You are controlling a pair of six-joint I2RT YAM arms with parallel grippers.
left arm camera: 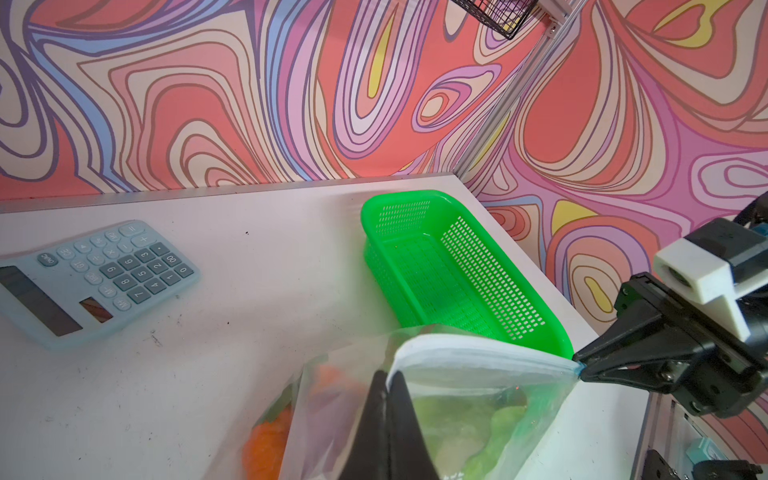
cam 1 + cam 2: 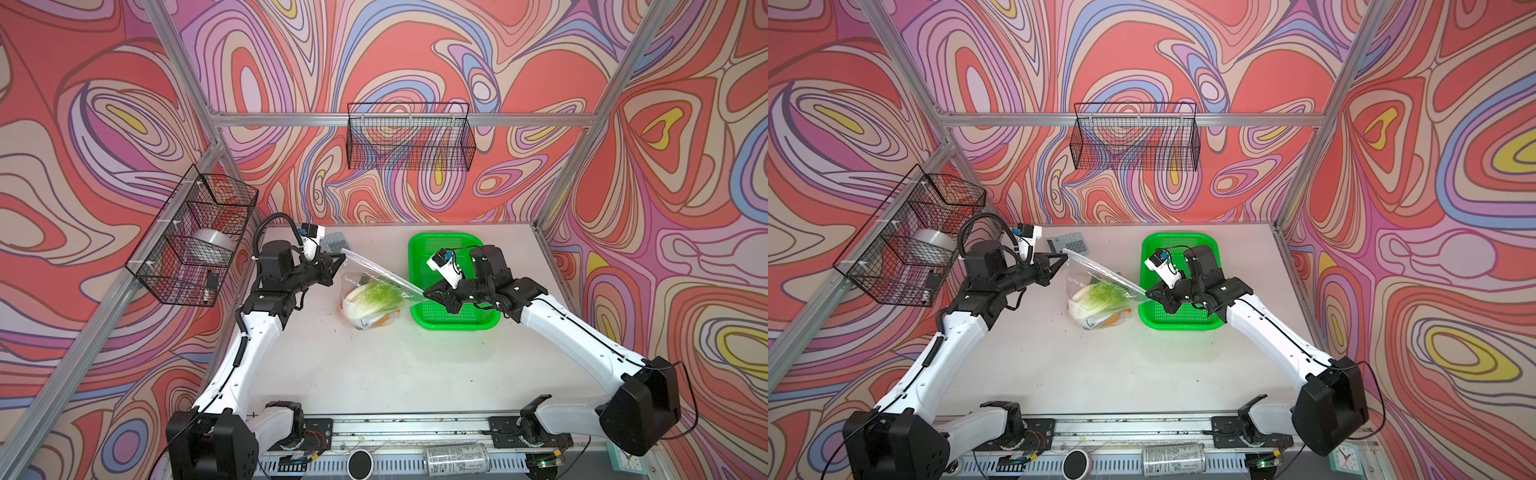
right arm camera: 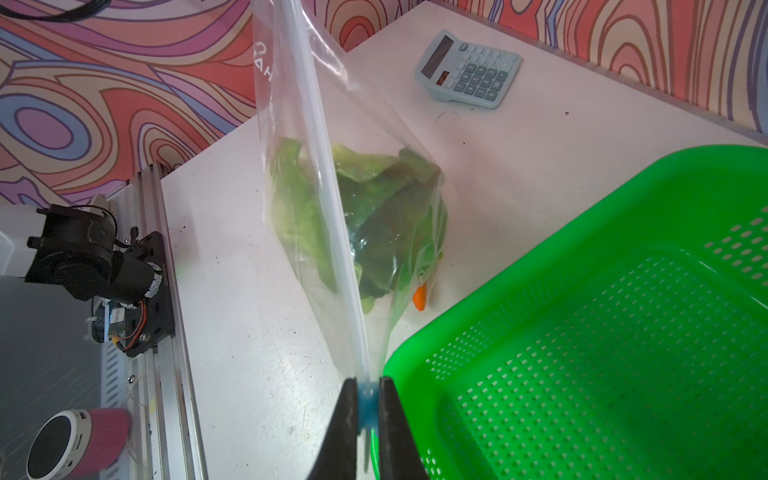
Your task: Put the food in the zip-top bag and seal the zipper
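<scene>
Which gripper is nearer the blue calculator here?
Left. The left gripper, pinching one end of the zip-top bag, is right beside the calculator; the right gripper, shut on the zipper slider at the bag's other end, is by the green basket, farther away.

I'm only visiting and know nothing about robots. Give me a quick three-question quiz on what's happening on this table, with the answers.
1. True or false: the green basket has nothing in it.
2. What is the right gripper pinching? A. the blue slider at the end of the bag; B. a spoon; C. a cup.
3. Which leafy vegetable shows through the bag?

Key: 1 true; 2 A; 3 cabbage.
</scene>
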